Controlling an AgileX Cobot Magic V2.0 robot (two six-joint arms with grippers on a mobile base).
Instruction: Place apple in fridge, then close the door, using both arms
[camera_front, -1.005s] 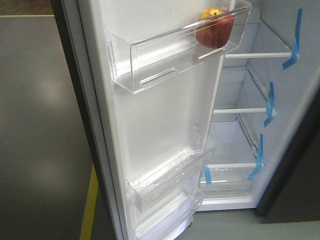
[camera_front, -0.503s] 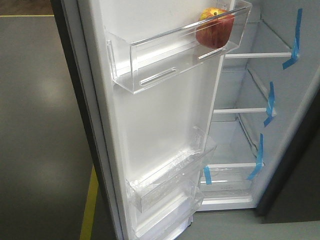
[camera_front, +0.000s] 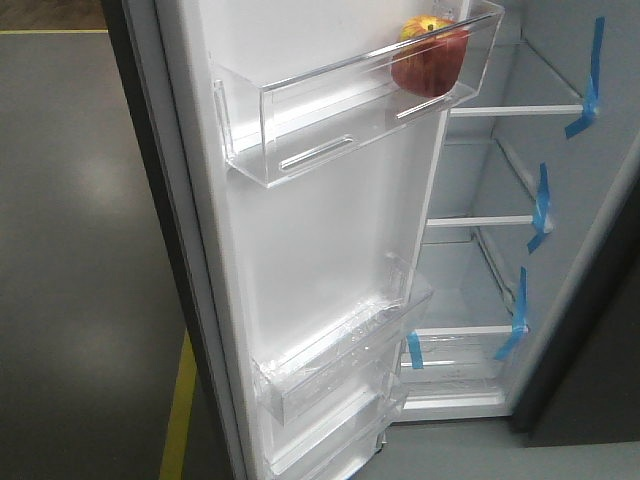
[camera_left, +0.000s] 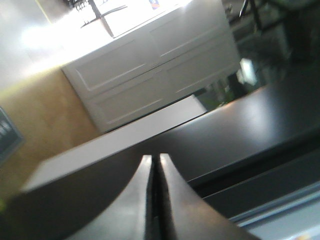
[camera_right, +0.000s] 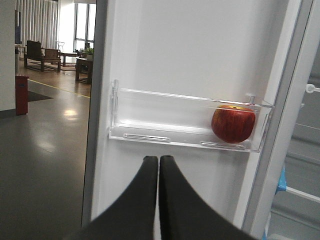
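Observation:
The red apple (camera_front: 431, 55) (camera_right: 233, 123) sits at the right end of the door's top clear bin (camera_front: 330, 120). The door (camera_front: 300, 250) (camera_right: 190, 50) stands open, white lining toward me, with the fridge (camera_front: 520, 230) interior to its right. My right gripper (camera_right: 158, 159) is shut and empty, facing the door lining just below that bin, left of the apple. My left gripper (camera_left: 153, 158) is shut and empty, close against a dark grey fridge surface (camera_left: 240, 130). Neither gripper shows in the front view.
Two lower clear bins (camera_front: 340, 360) hang on the door. Glass shelves with blue tape strips (camera_front: 540, 210) line the fridge. A white cabinet (camera_left: 160, 65) stands beyond the left gripper. Grey floor with a yellow line (camera_front: 178, 410) lies left of the door.

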